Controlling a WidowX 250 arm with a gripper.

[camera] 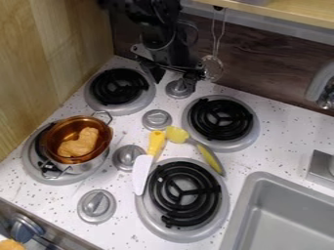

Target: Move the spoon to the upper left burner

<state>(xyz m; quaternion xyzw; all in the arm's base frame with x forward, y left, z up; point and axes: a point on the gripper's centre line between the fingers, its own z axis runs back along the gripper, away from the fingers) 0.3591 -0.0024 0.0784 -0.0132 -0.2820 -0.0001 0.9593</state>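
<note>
Camera view: spoon [201,148] lies on the surface [274,132], between the two right-hand burners, yellow end beside the spatula [151,154], grip near the rim of the lower right burner [183,199]. Gripper [174,77] hangs at the back, between upper left burner [118,86] and upper right burner [219,118], near the rear knob [178,88]. Fingers spread, nothing seen held.

Progress: target, the upper left burner, carries no spoon. Pot [81,168] with orange bowl [99,152] sits on the lower left burner, out of the likely path. By my reading, whole job is left: come down to the spoon, grip it clear of the spatula, lift, carry across, set down, release
</note>
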